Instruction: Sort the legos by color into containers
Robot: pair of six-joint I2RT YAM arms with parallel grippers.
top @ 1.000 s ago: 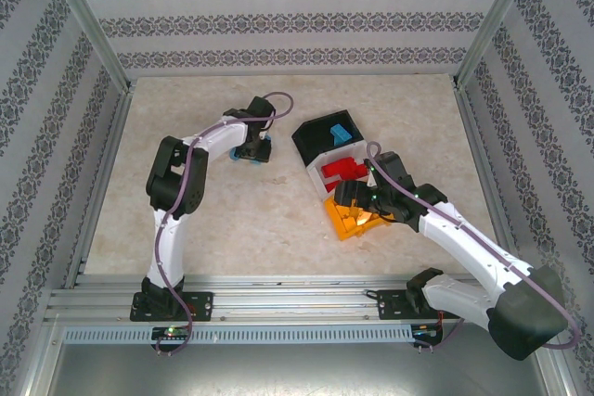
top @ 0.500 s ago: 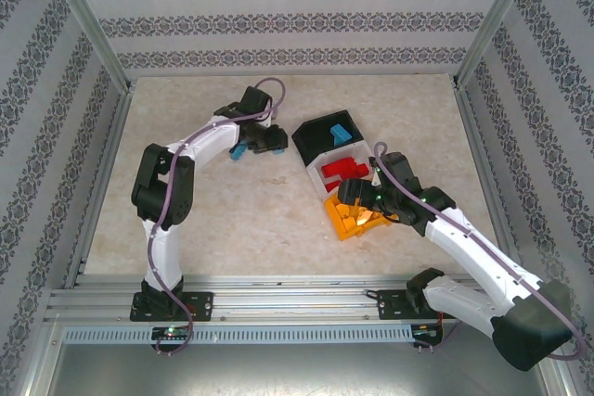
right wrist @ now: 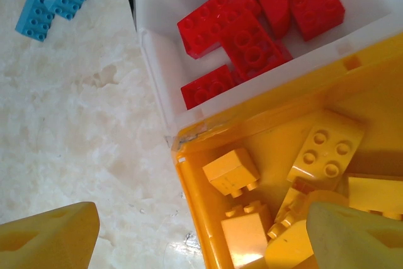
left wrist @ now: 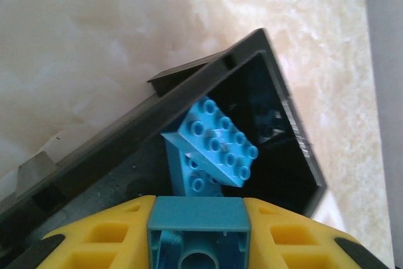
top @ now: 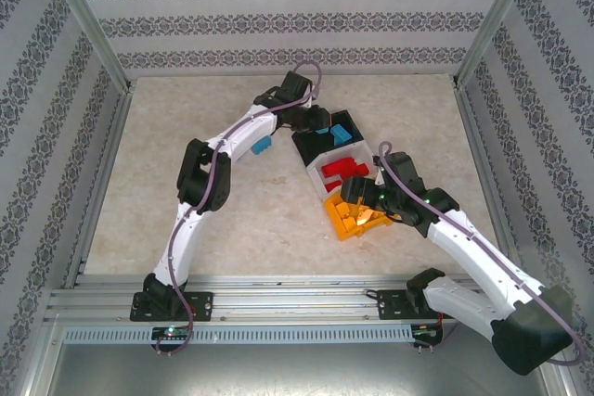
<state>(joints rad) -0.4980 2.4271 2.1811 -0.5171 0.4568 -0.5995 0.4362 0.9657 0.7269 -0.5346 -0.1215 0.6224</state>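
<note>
Left wrist view: the left gripper [left wrist: 198, 239] pinches a light blue brick [left wrist: 198, 220] at bottom centre, over the glossy black bin [left wrist: 189, 91] holding studded blue bricks [left wrist: 217, 146]. At the right wrist, the right gripper [right wrist: 201, 237] gapes wide and empty above the orange-yellow bin [right wrist: 252, 116] of yellow bricks [right wrist: 327, 146]. Red bricks [right wrist: 242, 26] lie in the white bin [right wrist: 154, 61].

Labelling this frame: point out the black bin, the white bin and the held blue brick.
black bin [left wrist: 220, 60], left wrist view, far rim.
white bin [right wrist: 153, 61], right wrist view, left wall.
held blue brick [left wrist: 198, 213], left wrist view, flat side.
</note>
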